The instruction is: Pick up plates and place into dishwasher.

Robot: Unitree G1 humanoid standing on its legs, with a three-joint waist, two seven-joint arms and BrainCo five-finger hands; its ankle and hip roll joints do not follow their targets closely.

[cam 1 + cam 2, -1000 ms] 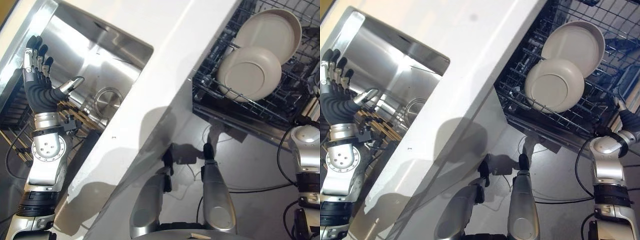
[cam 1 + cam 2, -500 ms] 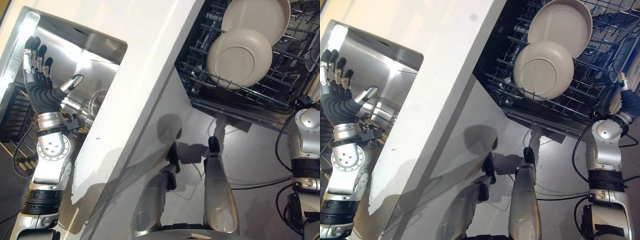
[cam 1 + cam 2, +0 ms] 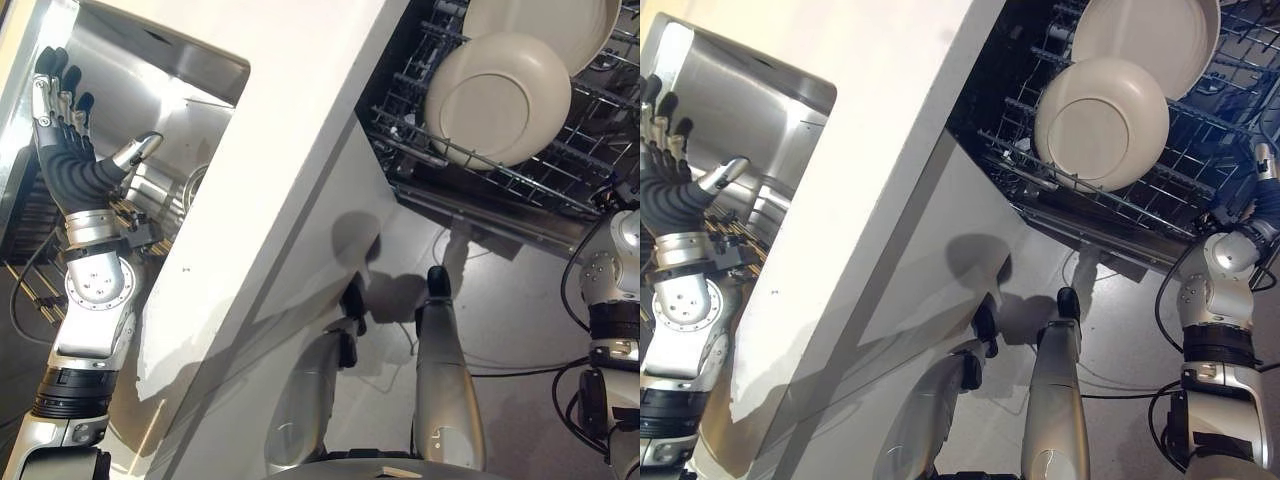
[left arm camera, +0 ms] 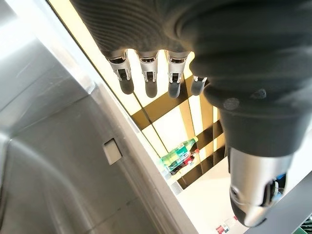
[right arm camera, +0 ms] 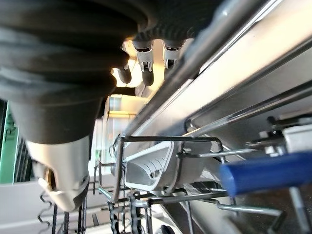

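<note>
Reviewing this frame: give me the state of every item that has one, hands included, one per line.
Left hand: open, fingers straight, raised over the sink, holding nothing.
Right hand: beside the rack's edge, fingers relaxed, holding nothing.
Sink: no plate visible inside.
Dishwasher rack: pulled out, loaded.
Front plate: standing on edge in the rack.
Rear plate: standing on edge behind it, overlapped by the front one.

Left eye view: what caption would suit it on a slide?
Two cream plates stand in the dishwasher rack while the left hand, fingers straight, hangs over the steel sink.
</note>
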